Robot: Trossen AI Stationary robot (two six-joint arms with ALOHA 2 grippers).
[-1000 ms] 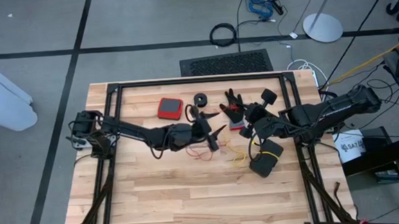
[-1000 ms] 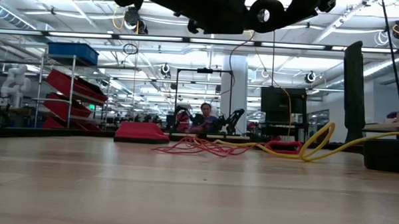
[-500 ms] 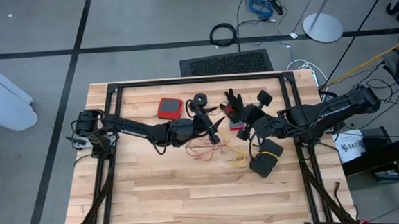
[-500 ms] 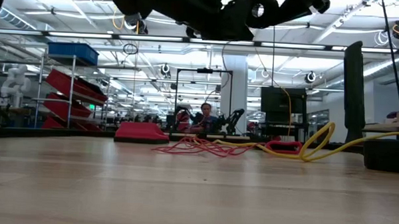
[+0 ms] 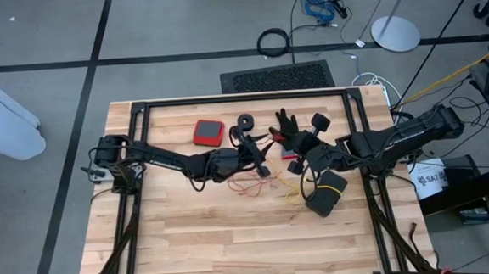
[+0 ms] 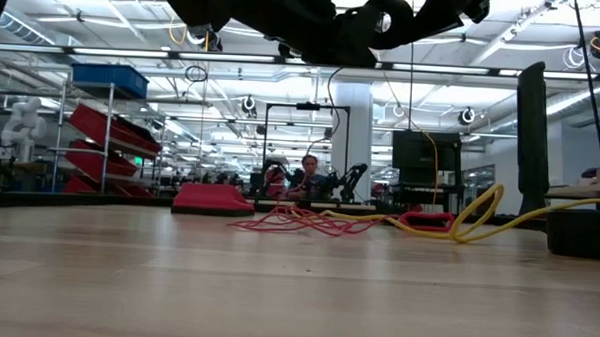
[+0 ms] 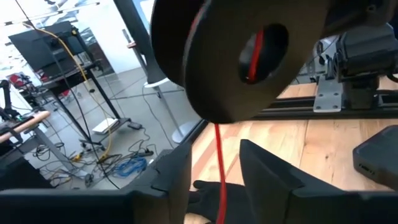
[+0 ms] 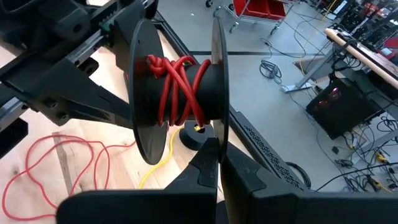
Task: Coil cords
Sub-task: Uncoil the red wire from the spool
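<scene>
A black reel point(image 8: 180, 93) with red-orange cord wound on its hub hangs above the table's middle, and my right gripper point(image 8: 219, 163) is shut on it. From the reel, the red cord point(image 7: 217, 168) drops between the two fingers of my left gripper point(image 7: 214, 180), which is open around it; no touch shows. The cord's loose loops point(image 5: 247, 184) lie on the wood. The yellow cord point(image 5: 303, 184) lies beside them and runs to a square black box point(image 5: 245, 122), which rests flat on the table. My right gripper pinches the rim of one flange point(image 8: 216, 134) of the reel between its two fingers. The fingers come from the table's right, slanting a little down. The reel is lifted clear, its axle about level, and the red cord trails slack from it.
A flat red case point(image 5: 208, 132) and a black glove point(image 5: 288, 127) lie toward the far edge. A black box point(image 5: 325, 197) sits under the right arm. A black frame point(image 5: 242, 98) borders the table. The near half of the wood point(image 5: 234, 248) is bare.
My left gripper's fingers have drawn closer together around the hanging red cord, with a gap still between them. It has edged toward the reel.
</scene>
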